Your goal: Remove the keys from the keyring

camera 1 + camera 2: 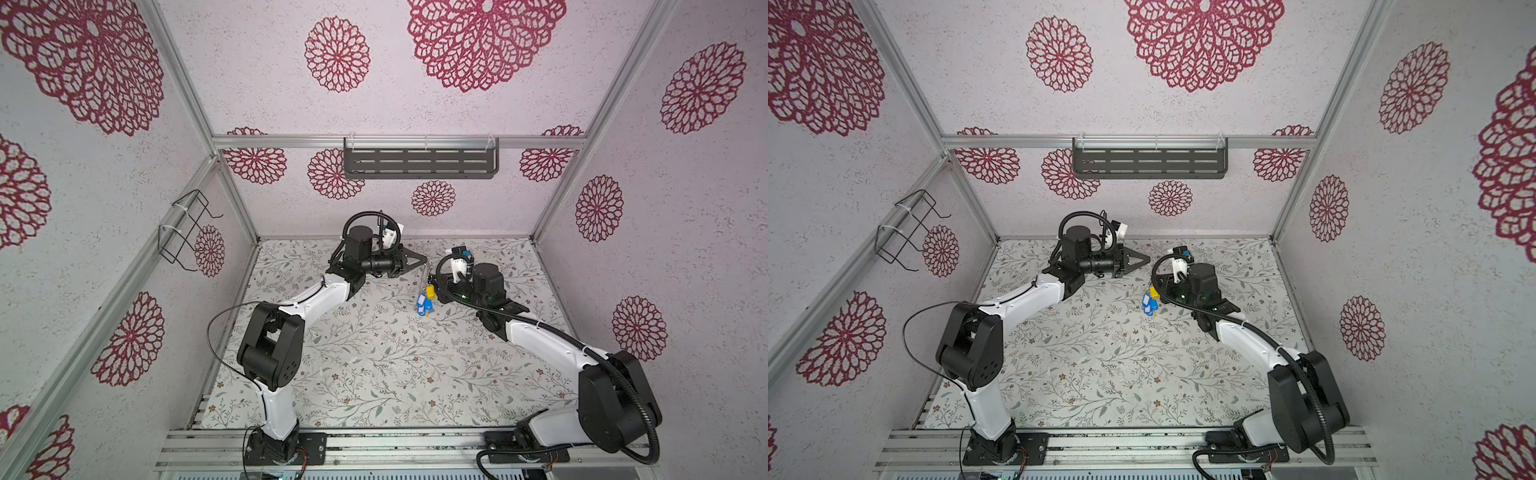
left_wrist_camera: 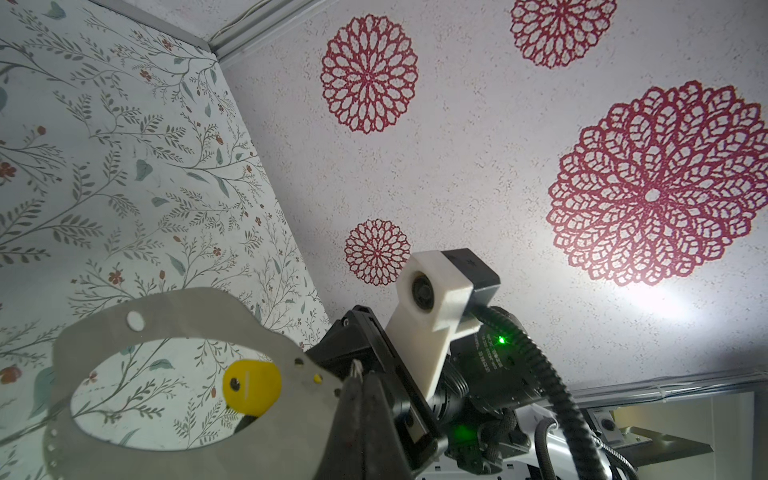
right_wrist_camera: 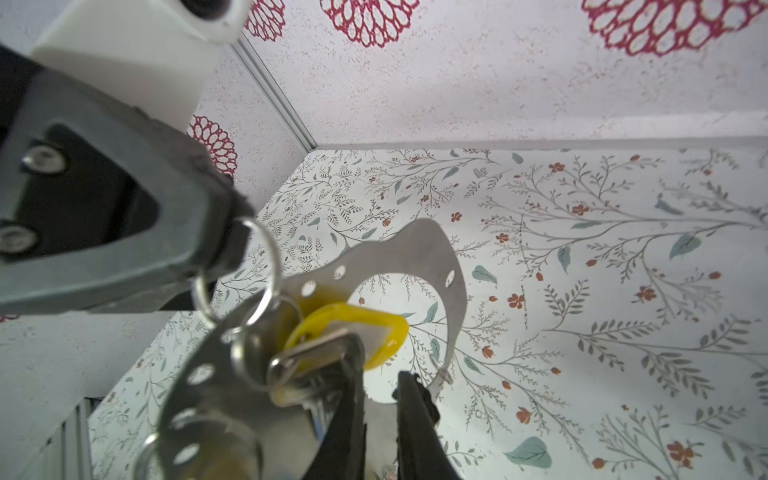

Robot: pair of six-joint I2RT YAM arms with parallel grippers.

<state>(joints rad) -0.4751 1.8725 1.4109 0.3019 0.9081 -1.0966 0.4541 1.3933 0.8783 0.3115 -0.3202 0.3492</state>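
your left gripper (image 1: 420, 262) is pinched together on the edge of the keyring (image 2: 178, 316) and holds it up off the table (image 1: 374, 365). in both top views the keyring shows only edge-on, as a thin line just under that gripper's tip. the keys (image 1: 424, 302) hang in a bunch under the keyring. a yellow key (image 1: 430, 291) is at the top of the bunch and the blue keys (image 1: 422, 301) are just below it. from above you cannot tell whether the lowest one touches the table.

your right gripper (image 3: 378, 374) is close up against the keyring, on the side away from the left gripper. its fingers (image 3: 345, 415) stand apart, and bare table shows through the gap between them. in the right wrist view the yellow key lies across the keyring's big hole, and its near end rests against one of those fingers. in the left wrist view you see the same yellow key through the hole. small wire loops (image 3: 272, 262) hang through the little holes in the keyring's band, next to the left gripper's tip.
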